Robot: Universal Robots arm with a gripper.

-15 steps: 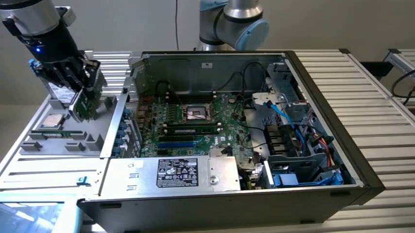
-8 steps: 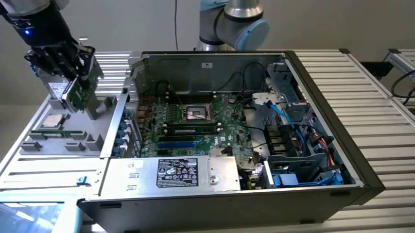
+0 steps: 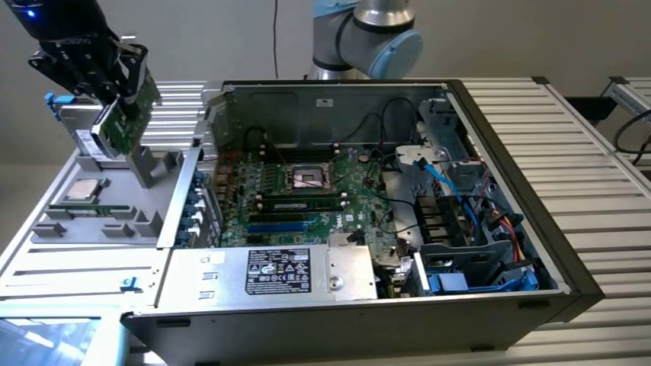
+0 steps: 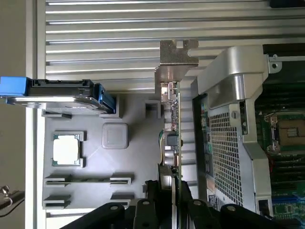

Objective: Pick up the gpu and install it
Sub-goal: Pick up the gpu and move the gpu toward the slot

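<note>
Hanging over the grey parts tray [image 3: 91, 232] at the exterior view's left, outside the open computer case [image 3: 305, 107], the gpu [image 3: 124, 122] sits clamped in the gripper [image 3: 108, 93], long axis roughly level, silver bracket [image 4: 177, 59] at the end far from the exterior camera.

Even, diffuse indoor light, soft shadows, mild sheen on the slatted table [image 4: 143, 28].

A plain pale wall [image 3: 203, 38] is seen behind the gripper [image 3: 115, 97], evenly lit and without shadow. A thin dark cable [image 3: 276, 30] is hung down it, off to one side of the gripper. Below the gripper a table [image 3: 595, 145] of ribbed silver slats is spread. Far from the gripper, a second slatted frame [image 3: 633, 91] is set just beside the table, with a dark gap between.
</note>
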